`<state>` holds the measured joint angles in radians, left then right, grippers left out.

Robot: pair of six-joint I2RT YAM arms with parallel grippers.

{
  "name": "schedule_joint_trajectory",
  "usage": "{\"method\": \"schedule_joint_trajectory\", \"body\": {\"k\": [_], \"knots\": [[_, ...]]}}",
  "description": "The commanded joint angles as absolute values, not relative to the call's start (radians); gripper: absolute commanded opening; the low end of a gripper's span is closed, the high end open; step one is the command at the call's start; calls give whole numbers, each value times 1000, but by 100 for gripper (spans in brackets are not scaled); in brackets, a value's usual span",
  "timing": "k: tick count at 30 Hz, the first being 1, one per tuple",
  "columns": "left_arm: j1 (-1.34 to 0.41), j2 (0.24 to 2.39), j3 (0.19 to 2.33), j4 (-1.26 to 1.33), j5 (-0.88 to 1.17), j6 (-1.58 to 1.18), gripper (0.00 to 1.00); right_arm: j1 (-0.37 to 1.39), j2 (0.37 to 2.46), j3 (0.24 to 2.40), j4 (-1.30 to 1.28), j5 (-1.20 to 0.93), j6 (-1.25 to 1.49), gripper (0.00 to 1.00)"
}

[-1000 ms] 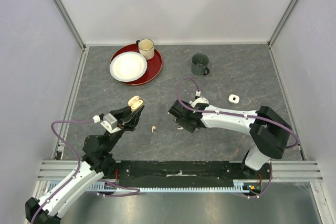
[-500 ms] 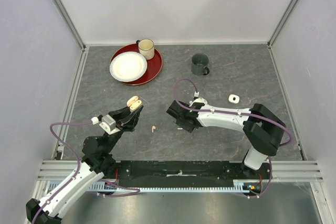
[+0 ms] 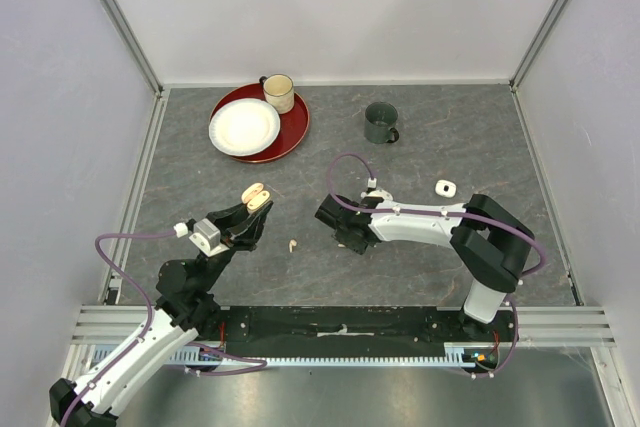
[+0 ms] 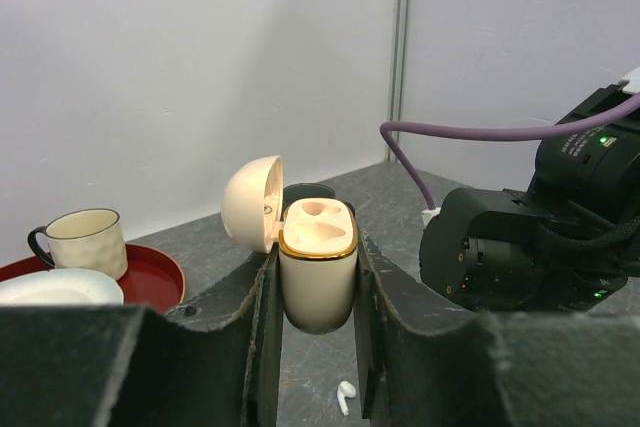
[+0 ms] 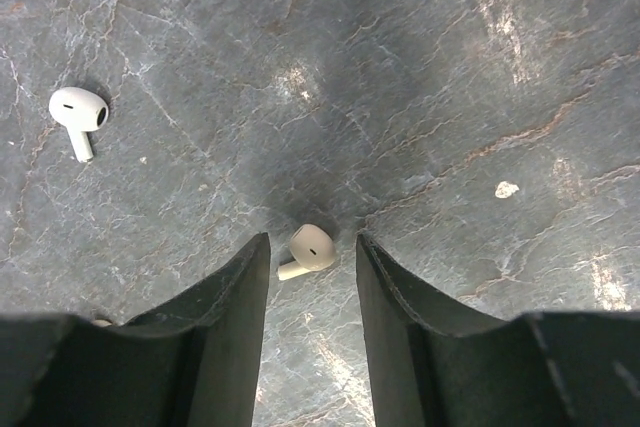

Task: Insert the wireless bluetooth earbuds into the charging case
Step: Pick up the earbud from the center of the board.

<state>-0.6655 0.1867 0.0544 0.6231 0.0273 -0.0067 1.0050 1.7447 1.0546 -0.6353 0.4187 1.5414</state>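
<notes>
On the grey tabletop (image 3: 450, 147), my right arm (image 3: 430, 222) has crept downward over the past second. That brings its pincer (image 5: 312, 237) down around a stray earbud, which still shows faintly at the fingertips in the top view. The red tray (image 3: 295, 132), with its white plate (image 3: 244, 127) and cream mug (image 3: 278, 93), sits well apart at the back, as does the dark mug (image 3: 381, 122). My left pincer (image 3: 256, 205) is clamped on the peach charging case (image 4: 318, 282), holding it upright above the tabletop. Its lid is swung back, and both sockets look empty in the left wrist view. My right pincer is partly open and closing, and grips nothing. The pale peach earbud (image 5: 313, 246) lies flat on the tabletop between its fingers, with a gap on either side. A white earbud (image 5: 77, 112) lies off to one side. I judge the descent has lined me up for the pick: what remains is closing fully and carrying the bud across to the waiting case.
</notes>
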Motion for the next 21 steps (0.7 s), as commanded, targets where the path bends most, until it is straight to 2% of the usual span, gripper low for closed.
{"method": "schedule_joint_trajectory", "body": {"k": [1, 14, 21], "knots": [[-672, 184, 35, 650, 9, 9, 2, 999, 1756, 1080, -617, 411, 1549, 46], [-672, 190, 37, 650, 6, 9, 2, 997, 1775, 1066, -615, 405, 1529, 35], [-672, 187, 40, 643, 5, 9, 2, 994, 1775, 1062, -627, 417, 1433, 22]]}}
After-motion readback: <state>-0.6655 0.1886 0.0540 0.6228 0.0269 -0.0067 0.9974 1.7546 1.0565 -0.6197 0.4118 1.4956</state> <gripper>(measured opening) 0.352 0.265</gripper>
